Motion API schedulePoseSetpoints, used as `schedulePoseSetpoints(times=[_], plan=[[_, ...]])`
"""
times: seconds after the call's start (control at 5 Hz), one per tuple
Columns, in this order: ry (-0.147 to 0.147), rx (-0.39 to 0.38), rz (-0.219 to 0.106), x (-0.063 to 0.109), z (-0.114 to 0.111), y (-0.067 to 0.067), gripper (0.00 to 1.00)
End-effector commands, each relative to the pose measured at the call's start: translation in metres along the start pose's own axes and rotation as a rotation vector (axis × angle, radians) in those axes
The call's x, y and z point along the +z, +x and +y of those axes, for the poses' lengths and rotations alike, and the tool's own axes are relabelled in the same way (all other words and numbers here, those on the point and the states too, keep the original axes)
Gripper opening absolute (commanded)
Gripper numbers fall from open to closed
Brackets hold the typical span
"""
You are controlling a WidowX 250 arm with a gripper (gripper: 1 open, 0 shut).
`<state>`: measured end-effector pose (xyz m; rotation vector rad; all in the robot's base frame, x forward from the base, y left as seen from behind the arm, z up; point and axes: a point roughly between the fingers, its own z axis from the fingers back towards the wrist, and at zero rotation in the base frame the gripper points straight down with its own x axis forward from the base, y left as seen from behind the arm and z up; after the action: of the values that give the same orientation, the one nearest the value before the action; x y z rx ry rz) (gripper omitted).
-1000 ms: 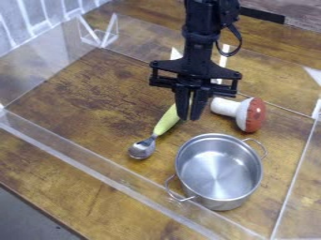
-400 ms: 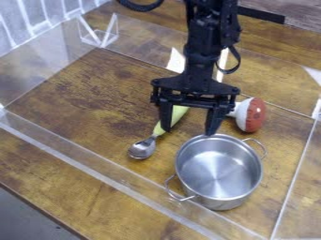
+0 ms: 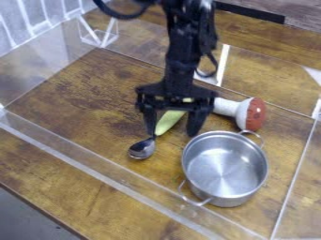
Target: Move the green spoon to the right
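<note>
My tool (image 3: 172,116) points straight down over the wooden surface (image 3: 75,98), its two black fingers (image 3: 145,111) spread wide apart, one on each side of the handle of the green spoon (image 3: 160,132). Whether either finger touches the handle cannot be told; nothing is clamped. The green spoon lies flat on the surface, its yellow-green handle angled up and to the right beneath my tool, its silver bowl at the lower left end, just left of the steel pot (image 3: 227,167). The pot stands upright and open in the foreground to the right, its rim close to the spoon and to my nearer finger. The mushroom toy (image 3: 242,111) lies on its side beyond the pot, white stem towards my tool, red cap to the right. Clear plastic walls (image 3: 75,159) border the surface on the near and left sides.
</note>
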<state>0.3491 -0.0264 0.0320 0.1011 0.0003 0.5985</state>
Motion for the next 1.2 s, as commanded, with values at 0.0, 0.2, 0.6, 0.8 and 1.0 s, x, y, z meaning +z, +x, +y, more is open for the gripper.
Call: schedulePoseSetpoints(times=[0.0,0.2,0.6,0.8,1.0], plan=[[-0.024,-0.019,-0.029,0.013,0.002,0.009,1.0],[-0.024,-0.06,-0.029,0.015,0.0,0.014,0.0],[-0.037,-0.023,-0.028,0.026,0.025,0.028,0.0],[-0.054,-0.04,-0.037,0.048,0.026,0.03,0.0],[-0.071,-0.071,-0.048,0.07,0.027,0.032,0.0]])
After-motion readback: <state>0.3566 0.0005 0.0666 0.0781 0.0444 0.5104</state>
